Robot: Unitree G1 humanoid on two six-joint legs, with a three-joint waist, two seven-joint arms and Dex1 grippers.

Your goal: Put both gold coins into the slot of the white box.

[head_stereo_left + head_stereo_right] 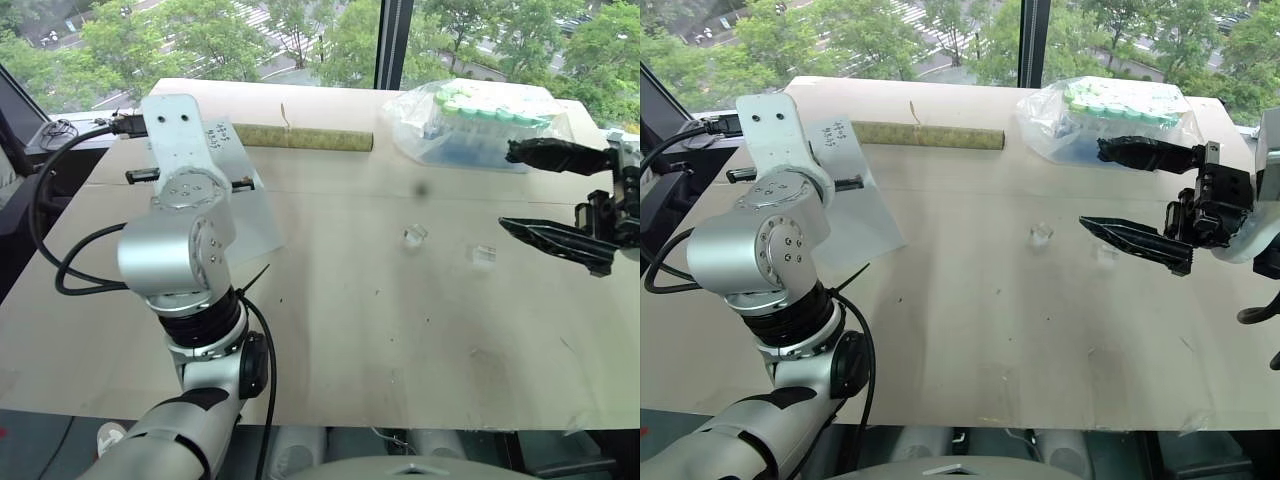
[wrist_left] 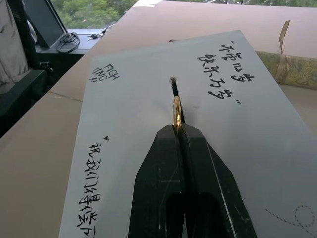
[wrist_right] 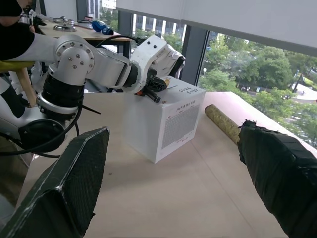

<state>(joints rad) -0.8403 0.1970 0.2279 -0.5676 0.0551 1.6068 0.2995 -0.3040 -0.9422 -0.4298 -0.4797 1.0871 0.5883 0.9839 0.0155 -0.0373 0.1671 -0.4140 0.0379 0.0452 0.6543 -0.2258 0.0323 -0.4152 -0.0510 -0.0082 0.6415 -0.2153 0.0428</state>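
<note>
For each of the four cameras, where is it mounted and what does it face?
Head eyes: look forward and down over the table; left arm at the white box, right gripper open.
Left wrist: along the shut left gripper, which pinches a gold coin at the slot.
Right wrist: between its own fingers, sideways toward the box.
Shared: the box.

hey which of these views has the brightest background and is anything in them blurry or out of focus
Right wrist view: bright window, and its own open right gripper looms dark and soft up close. Left wrist view: gold coin and slot sharp on the white box. Eye views: even daylight, the clear plastic pieces hard to make out.
</note>
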